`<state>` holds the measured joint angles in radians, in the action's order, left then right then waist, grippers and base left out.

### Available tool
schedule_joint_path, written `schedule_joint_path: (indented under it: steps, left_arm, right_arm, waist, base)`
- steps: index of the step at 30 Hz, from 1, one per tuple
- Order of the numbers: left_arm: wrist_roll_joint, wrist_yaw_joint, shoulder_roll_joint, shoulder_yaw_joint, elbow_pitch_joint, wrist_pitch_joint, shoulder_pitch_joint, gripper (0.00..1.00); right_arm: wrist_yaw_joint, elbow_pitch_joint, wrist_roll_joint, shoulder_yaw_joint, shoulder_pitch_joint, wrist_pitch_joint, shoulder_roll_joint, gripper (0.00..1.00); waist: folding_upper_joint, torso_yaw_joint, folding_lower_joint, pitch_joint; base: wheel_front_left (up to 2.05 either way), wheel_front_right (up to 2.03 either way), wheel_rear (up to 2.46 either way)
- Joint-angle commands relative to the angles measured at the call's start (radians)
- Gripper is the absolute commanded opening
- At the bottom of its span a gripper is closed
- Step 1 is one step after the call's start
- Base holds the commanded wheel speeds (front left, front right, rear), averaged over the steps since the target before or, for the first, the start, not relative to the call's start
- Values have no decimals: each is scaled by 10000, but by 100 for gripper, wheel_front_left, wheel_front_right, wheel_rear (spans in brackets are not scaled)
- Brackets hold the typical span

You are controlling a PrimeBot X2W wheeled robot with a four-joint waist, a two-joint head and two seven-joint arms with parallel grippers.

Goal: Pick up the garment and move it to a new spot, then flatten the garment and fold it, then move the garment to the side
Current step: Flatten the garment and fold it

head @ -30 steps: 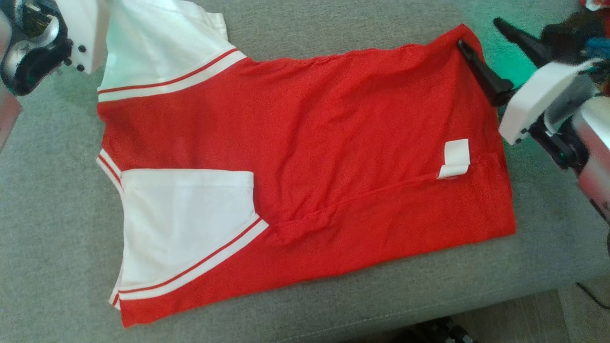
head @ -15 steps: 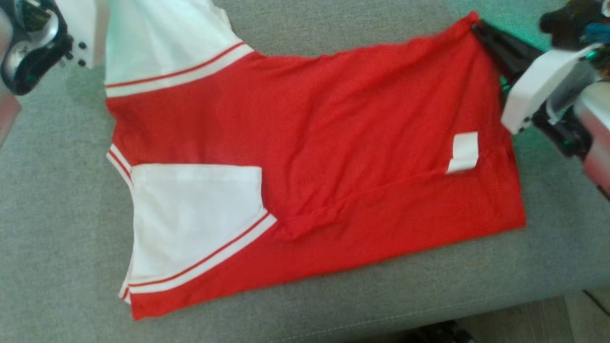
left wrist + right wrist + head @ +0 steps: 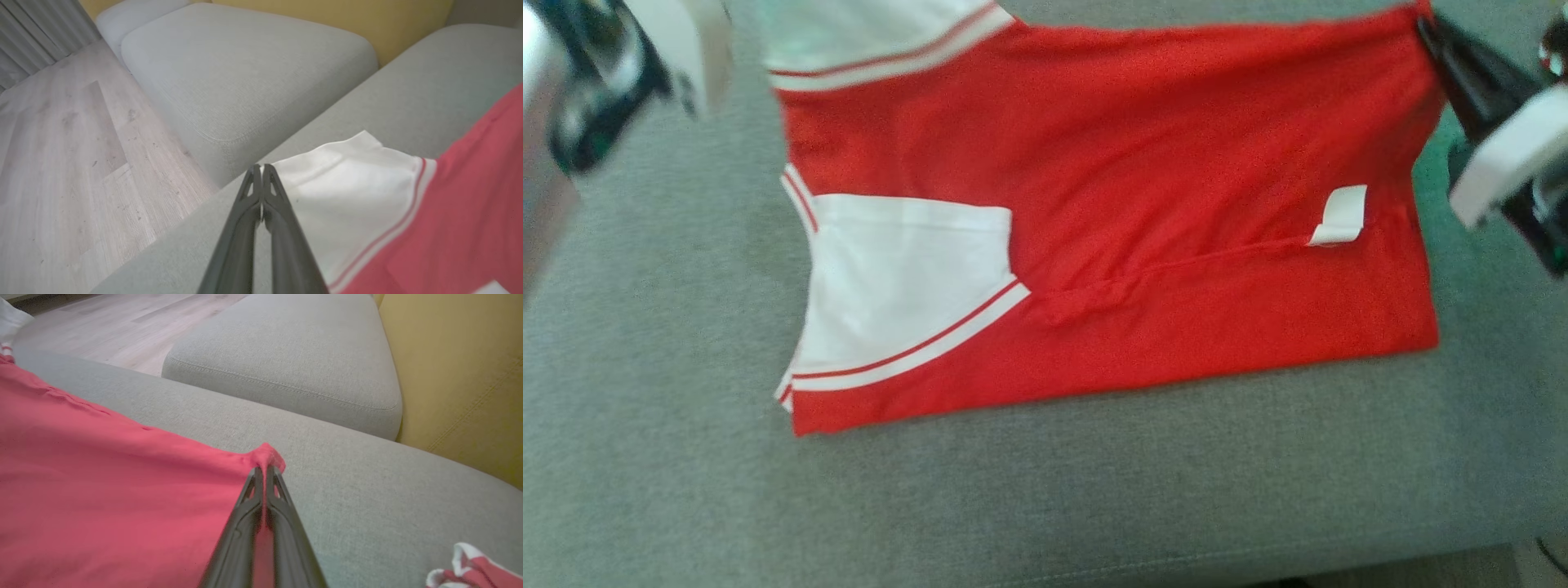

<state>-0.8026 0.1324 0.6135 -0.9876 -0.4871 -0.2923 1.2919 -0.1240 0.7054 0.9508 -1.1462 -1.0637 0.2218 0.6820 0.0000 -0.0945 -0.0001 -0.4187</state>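
a second before, the jaws of the right gripper (image 3: pixel 265 470) had stood spread beside the far right corner of the shirt (image 3: pixel 1176 163). now they were pressed together with that red corner bunched between their tips, as the right wrist view showed plainly. the jaws of the left gripper (image 3: pixel 261 168) were shut too, at the edge of the white sleeve (image 3: pixel 347 192), though whether cloth sat between them could not be told. the shirt lay on the grey sofa cushion (image 3: pixel 1013 506), mostly flat, with one sleeve folded in over the red body and a small white label (image 3: pixel 1339 214) near the hem. its far edge, wavy before, now ran nearly straight between the two arms. the head camera had shifted as well, so the shirt's new place in that view was not all its own movement. with both far corners seemingly gripped, the shirt looked ready to be lifted or drawn taut for folding.
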Motion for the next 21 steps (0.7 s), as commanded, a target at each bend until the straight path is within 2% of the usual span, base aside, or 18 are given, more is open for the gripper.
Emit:
schedule_joint_path:
  steps: [1,8,13,17,21]
  left_arm:
    - [-24,-45,564,257,379,58,-109,0]
    - [-17,-772,1544,-90,2163,295,-1937,0]
    - [50,-1716,2403,-281,3643,447,-3287,0]
    - [-64,-2418,2854,-381,4780,571,-4234,0]
    - [-122,-2941,3228,-463,5658,620,-4869,0]
  right_arm:
    - [-67,-128,84,56,613,160,410,0]
    - [-67,-554,-1,467,1738,317,816,0]
    - [-67,-972,-269,1011,2620,364,1007,0]
    - [-67,-1276,-521,1584,3408,378,1138,0]
    - [-67,-1642,-733,2239,4265,383,1249,0]
  waist:
    - [0,246,1,246]
    - [0,579,1,711]
    - [0,652,1,890]
    - [0,732,1,943]
    - [0,765,1,989]
  base:
    - [0,0,0]
    - [0,0,0]
    - [0,0,0]
    - [0,0,0]
    - [0,0,0]
